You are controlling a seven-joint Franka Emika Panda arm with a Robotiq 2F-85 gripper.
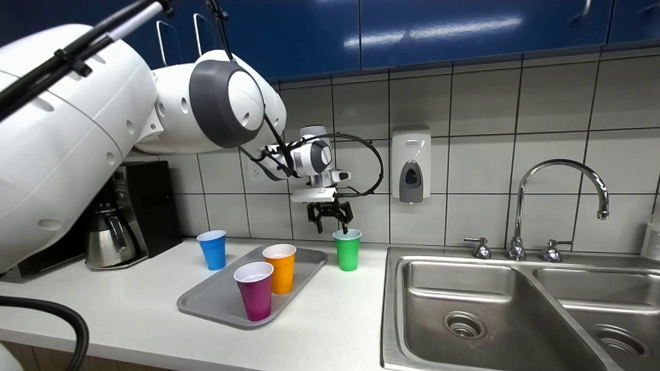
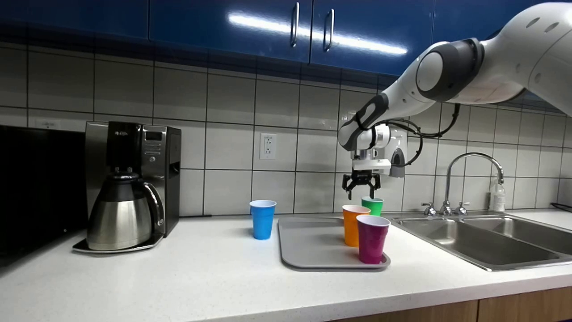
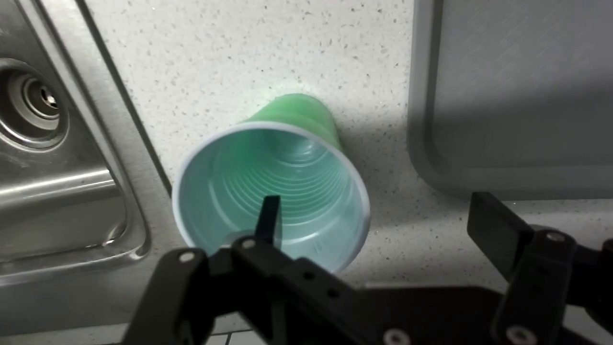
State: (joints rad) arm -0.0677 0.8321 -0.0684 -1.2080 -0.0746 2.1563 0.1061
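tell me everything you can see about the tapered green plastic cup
The tapered green plastic-looking cup has a round pale rim, a pale inside with ridged rings, and a narrower base. It stands upright on the speckled white countertop between the rectangular grey plastic-looking tray and the rectangular stainless-steel sink, apart from both. One black finger of the open black two-fingered end effector overhangs its mouth; whether it touches the cup cannot be told. It looks empty.

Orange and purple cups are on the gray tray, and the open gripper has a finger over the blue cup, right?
The blue is wrong: the wrist view shows the open gripper with a finger over the green cup. The rest is right.
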